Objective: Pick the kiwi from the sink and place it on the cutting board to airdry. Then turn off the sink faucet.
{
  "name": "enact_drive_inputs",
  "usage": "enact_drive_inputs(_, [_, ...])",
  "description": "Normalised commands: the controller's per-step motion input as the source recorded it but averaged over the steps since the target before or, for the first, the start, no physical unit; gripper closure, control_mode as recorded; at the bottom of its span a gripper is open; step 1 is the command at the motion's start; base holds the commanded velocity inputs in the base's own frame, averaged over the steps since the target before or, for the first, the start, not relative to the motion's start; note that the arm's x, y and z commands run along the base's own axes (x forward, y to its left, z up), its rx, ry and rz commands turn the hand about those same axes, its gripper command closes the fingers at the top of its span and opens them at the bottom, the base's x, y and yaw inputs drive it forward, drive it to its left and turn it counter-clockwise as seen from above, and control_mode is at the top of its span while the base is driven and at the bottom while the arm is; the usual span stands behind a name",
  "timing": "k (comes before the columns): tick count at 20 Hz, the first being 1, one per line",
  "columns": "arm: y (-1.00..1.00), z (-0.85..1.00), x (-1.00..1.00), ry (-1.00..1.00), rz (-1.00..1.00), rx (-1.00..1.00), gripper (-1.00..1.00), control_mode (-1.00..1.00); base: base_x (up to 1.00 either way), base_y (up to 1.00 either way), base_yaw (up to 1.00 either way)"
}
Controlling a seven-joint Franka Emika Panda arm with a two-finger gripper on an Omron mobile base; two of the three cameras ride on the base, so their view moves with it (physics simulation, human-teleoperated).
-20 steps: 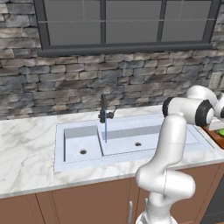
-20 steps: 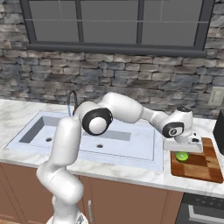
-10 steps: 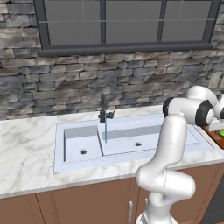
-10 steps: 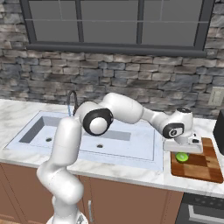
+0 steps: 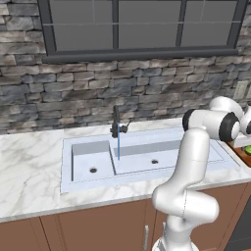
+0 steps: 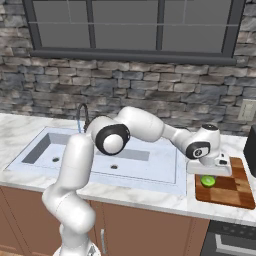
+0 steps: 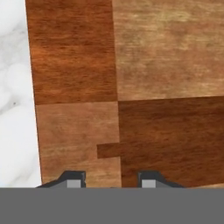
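Observation:
The lime-green kiwi (image 6: 207, 180) lies on the near left part of the checkered cutting board (image 6: 232, 192), right of the sink (image 6: 145, 167). It also shows at the right edge of the left base view as a green spot, the kiwi (image 5: 247, 149). My gripper (image 6: 209, 172) hangs just above it, pointing down. In the hand view the gripper (image 7: 111, 180) is open: its fingertips (image 7: 74, 178) stand apart over bare cutting board (image 7: 166, 65) with nothing between them. A thin blue stream of water falls from the dark sink faucet (image 5: 116, 125) into the sink (image 5: 142, 169).
Marble counter (image 5: 29, 166) runs on both sides of the sink. A dark appliance (image 6: 250, 150) stands just right of the board, with a wall outlet (image 6: 247, 110) above it. A stone wall and a window rise behind the counter.

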Motion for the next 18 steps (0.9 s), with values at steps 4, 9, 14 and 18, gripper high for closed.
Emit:
enact_drive_inputs(4, [0.0, -0.05, 0.0, 0.0, 0.0, 0.0, -1.0, -1.0, 0.0, 0.0, 0.0])
enact_drive_inputs(9, [-0.05, 0.0, 0.0, -0.02, 0.0, 0.02, -1.0, -1.0, 0.0, 0.0, 0.0])
enact_drive_inputs(14, [-0.01, 0.1, 0.0, -0.08, 0.0, 0.01, -1.0, -1.0, 0.0, 0.0, 0.0])
enact_drive_inputs(18, [0.01, 0.33, 0.0, -0.08, 0.0, 0.0, -1.0, -1.0, 0.0, 0.0, 0.0])
